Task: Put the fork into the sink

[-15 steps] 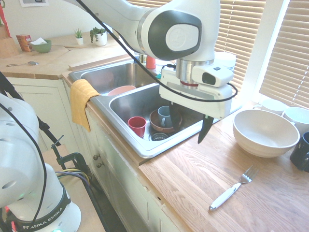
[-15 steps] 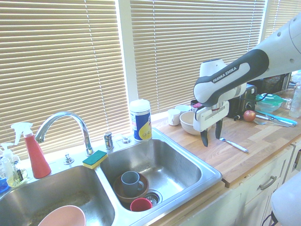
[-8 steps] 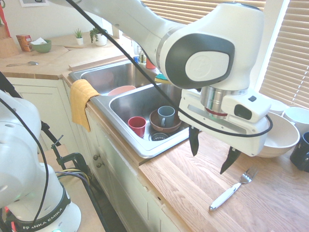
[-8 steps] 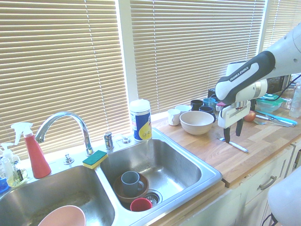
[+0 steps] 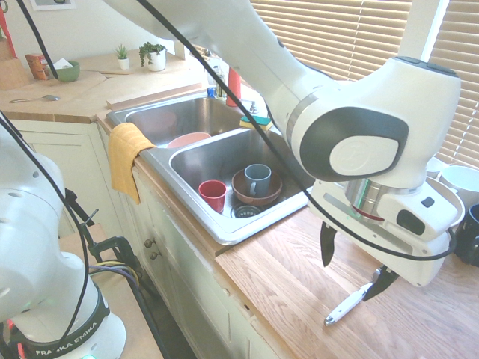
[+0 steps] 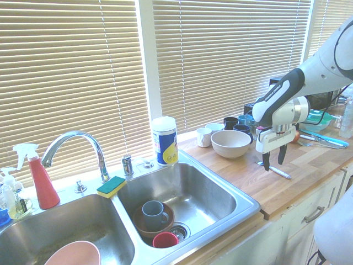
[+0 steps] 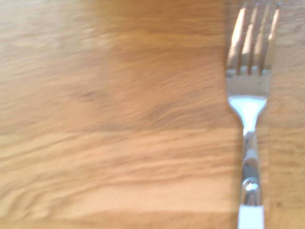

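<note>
End effector (image 5: 352, 263) — spread, above fork (image 5: 344, 305)

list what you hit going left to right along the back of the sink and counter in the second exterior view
red spray bottle with white trigger → curved chrome faucet → yellow and green sponge → white cylindrical canister with blue and yellow label → large cream bowl → open gripper above the fork

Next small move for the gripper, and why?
Probably lower straight down and close on the handle. The gripper hangs open just above the fork, which lies flat on the wooden counter, ungrasped; the sink comes after.
</note>
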Controlling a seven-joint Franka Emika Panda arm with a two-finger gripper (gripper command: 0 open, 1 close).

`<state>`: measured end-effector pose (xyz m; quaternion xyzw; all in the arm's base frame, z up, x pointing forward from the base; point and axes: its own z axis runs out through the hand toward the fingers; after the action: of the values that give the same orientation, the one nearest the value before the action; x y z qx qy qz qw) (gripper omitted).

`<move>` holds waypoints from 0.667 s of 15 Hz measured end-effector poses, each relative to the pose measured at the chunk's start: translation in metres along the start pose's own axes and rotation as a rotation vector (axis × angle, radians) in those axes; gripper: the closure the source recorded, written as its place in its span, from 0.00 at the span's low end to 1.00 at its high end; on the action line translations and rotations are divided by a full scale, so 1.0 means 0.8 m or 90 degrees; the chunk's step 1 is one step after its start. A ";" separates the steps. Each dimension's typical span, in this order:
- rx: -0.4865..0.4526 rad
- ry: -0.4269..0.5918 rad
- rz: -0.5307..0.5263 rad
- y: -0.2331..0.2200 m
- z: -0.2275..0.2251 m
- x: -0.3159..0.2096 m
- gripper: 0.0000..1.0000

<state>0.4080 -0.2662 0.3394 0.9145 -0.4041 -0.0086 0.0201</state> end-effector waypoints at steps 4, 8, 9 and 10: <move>-0.001 -0.004 0.009 -0.001 0.018 0.009 1.00; -0.001 0.005 0.011 -0.001 0.026 0.013 1.00; 0.000 0.008 0.012 0.000 0.028 0.015 1.00; 0.001 0.010 0.015 0.001 0.029 0.016 1.00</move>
<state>0.4151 -0.2773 0.3162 0.9096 -0.4149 -0.0008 0.0228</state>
